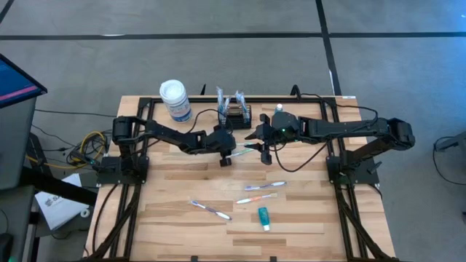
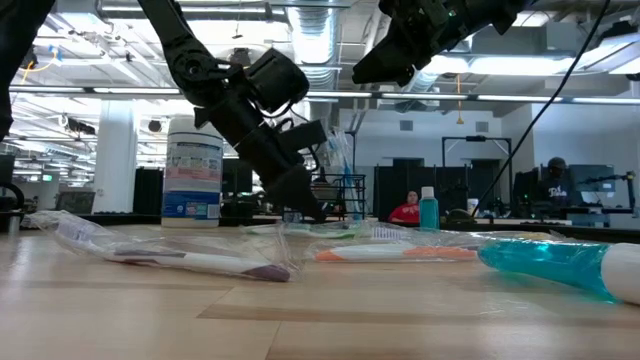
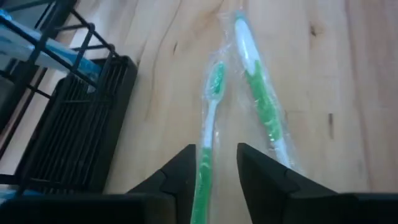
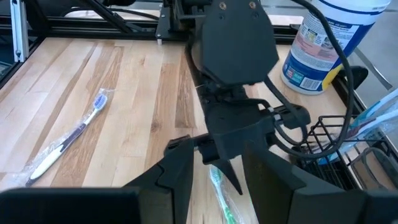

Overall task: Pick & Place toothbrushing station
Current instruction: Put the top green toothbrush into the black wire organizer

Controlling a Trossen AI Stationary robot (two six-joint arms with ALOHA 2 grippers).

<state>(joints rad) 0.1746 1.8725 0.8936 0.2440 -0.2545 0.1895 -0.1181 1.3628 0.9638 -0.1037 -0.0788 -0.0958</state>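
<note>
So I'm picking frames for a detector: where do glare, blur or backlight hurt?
Low view: bright ceiling lights backlight the arms into dark shapes, and the near teal tube is soft. Left wrist view: the wrapped green toothbrush shows wrapper sheen and slight blur. High view: even light, small toothbrushes. Right wrist view: sharp on the purple toothbrush, with mild shine on the wood.

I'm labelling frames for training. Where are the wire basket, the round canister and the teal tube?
wire basket (image 1: 237,113), high view, on its mesh top.
round canister (image 1: 177,106), high view, on its labelled side.
teal tube (image 1: 263,216), high view, on its body.
</note>
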